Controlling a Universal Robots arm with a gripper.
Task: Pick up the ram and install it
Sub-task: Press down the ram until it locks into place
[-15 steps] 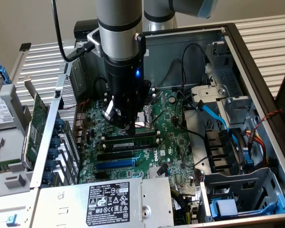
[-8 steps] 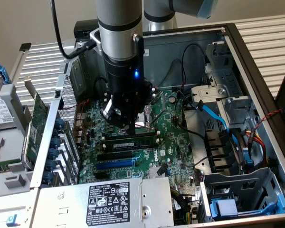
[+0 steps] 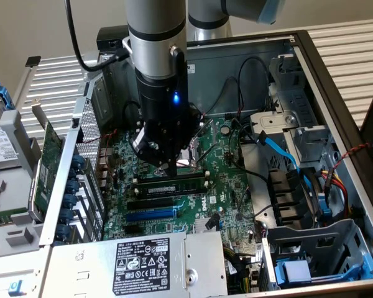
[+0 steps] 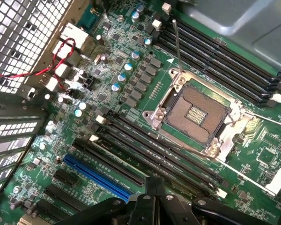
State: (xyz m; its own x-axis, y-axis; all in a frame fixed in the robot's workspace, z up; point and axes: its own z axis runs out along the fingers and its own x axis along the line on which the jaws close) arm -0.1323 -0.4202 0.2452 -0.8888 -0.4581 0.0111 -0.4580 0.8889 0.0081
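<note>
gripper (image 3: 169,166) black, fingers pressed together, tip down on stick | ram (image 3: 171,184) long thin dark-green stick w/ pale label, lying in black slot mid green motherboard (image 3: 233,186) | progress: placed in slot, seating/latching can't tell

Even, moderately bright overhead light. Glare on the green printed motherboard (image 4: 131,61); the black gripper (image 4: 152,199) close-up is soft, shadowed.
</note>
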